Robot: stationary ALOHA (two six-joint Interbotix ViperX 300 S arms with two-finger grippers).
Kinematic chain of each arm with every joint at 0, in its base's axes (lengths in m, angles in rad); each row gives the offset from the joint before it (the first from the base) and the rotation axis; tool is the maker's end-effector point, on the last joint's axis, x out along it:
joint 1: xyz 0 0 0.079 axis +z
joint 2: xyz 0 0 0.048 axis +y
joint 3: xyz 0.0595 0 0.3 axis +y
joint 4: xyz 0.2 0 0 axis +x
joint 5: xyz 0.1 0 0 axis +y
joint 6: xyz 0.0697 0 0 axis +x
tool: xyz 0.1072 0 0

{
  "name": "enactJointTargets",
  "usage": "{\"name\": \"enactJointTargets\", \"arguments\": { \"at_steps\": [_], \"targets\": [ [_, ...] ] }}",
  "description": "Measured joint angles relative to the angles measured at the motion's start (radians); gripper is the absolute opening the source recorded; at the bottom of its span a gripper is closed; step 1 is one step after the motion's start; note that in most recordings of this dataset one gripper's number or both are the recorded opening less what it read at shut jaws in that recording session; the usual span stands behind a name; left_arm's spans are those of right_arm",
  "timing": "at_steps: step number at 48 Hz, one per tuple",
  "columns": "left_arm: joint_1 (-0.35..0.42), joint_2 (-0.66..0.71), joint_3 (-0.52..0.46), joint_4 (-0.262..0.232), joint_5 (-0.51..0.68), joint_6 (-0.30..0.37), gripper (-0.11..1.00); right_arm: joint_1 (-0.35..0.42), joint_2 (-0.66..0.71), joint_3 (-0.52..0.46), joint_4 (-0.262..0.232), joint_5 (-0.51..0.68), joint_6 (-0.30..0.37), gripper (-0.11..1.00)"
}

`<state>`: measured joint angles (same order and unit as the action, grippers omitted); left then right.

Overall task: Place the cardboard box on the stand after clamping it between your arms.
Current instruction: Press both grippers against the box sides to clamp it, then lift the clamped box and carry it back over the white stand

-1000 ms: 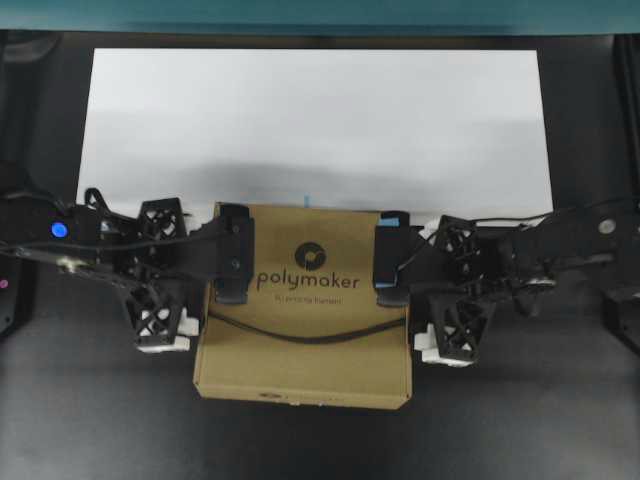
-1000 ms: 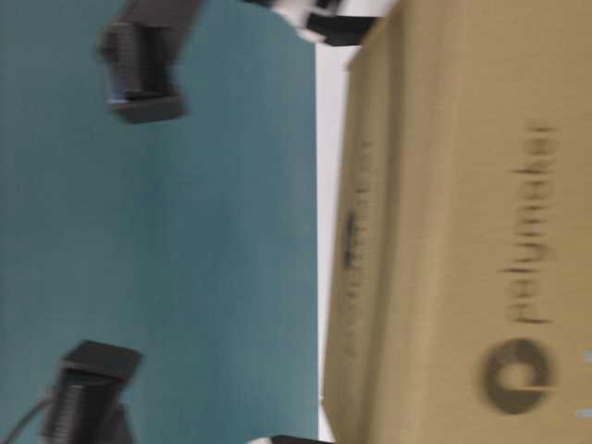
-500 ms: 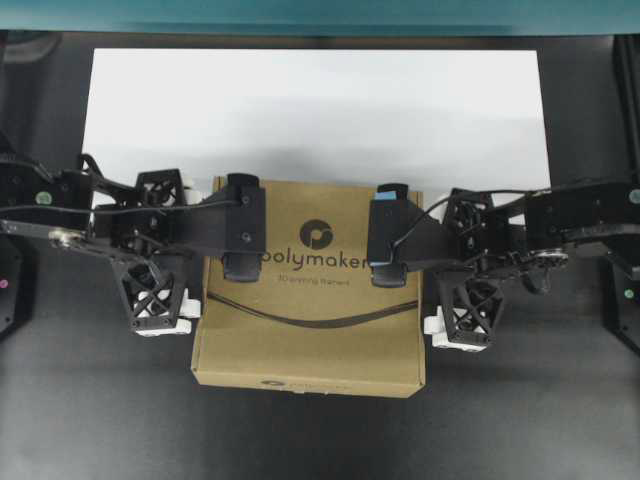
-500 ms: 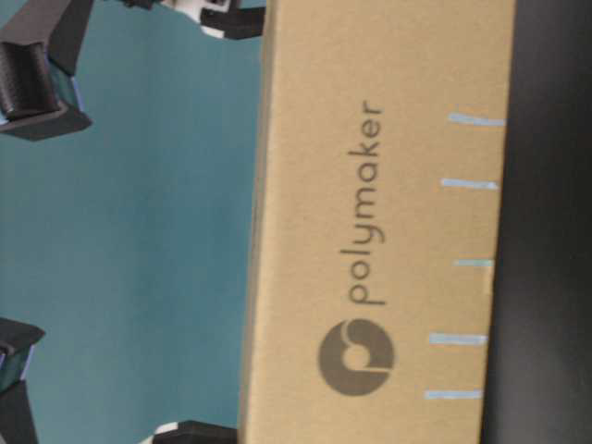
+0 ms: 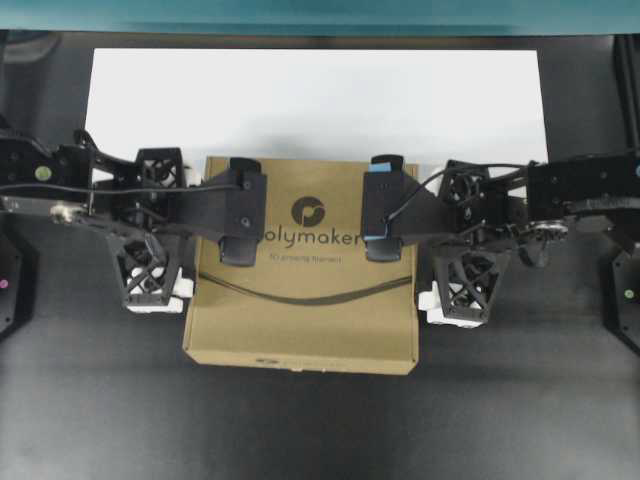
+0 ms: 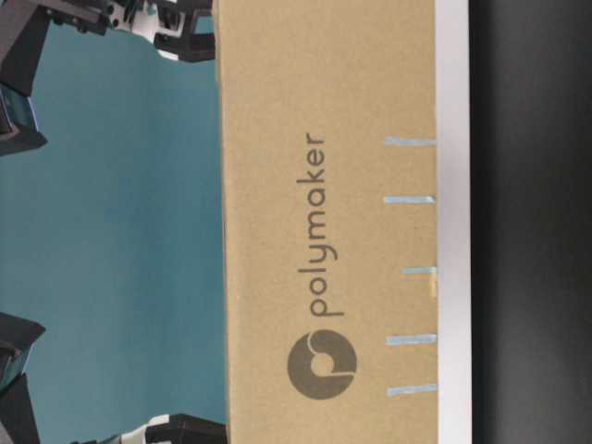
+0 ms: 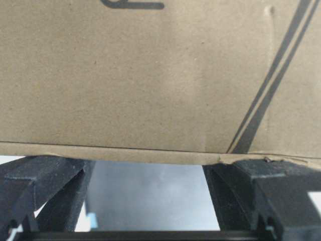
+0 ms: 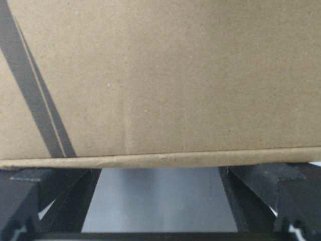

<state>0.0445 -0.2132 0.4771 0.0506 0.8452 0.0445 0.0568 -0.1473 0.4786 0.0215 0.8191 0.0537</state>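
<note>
The cardboard box point(image 5: 300, 310) with its "polymaker" logo is clamped at its sides between the lattice parts of the two arms. Its far edge just overlaps the front edge of the white stand point(image 5: 320, 95). My left gripper point(image 5: 243, 210) and right gripper point(image 5: 385, 208) lie over the box top, both open with nothing between the fingers. In the table-level view the box point(image 6: 324, 120) side meets the white strip of the stand point(image 6: 451, 185). I cannot tell if it rests there. The wrist views show the box top point(image 7: 125, 75) point(image 8: 175, 75) above spread fingers.
The dark table point(image 5: 320, 430) lies in front of the box and around the stand. The arm bases stand at the left edge point(image 5: 10, 290) and right edge point(image 5: 625, 300). A teal wall point(image 6: 111, 231) is behind.
Both arms have carried the clamped box farther toward the stand. In the table-level view the white stand now shows along the box's lower edge, where dark table showed before.
</note>
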Motion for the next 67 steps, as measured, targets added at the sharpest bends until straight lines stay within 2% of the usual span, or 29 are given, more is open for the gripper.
{"name": "enactJointTargets", "arguments": {
  "at_steps": [12,29,45,50,59,67],
  "targets": [
    [0.043,0.005,-0.023,0.003,0.003,0.020,0.77,-0.048,0.000,0.000,-0.006,0.002,-0.035,0.80],
    [0.181,0.015,-0.021,0.009,-0.064,0.029,0.77,-0.196,0.031,-0.018,-0.014,0.002,-0.196,0.80],
    [0.262,0.081,-0.021,0.014,-0.147,0.031,0.77,-0.295,0.095,-0.020,-0.015,-0.003,-0.288,0.80],
    [0.285,0.110,-0.021,0.014,-0.189,0.081,0.77,-0.324,0.123,-0.028,-0.015,-0.014,-0.333,0.80],
    [0.325,0.140,-0.023,0.015,-0.213,0.222,0.77,-0.365,0.164,-0.061,-0.015,-0.021,-0.393,0.80],
    [0.371,0.146,-0.023,0.015,-0.225,0.270,0.77,-0.394,0.193,-0.095,-0.015,-0.026,-0.428,0.80]
  ]
}}
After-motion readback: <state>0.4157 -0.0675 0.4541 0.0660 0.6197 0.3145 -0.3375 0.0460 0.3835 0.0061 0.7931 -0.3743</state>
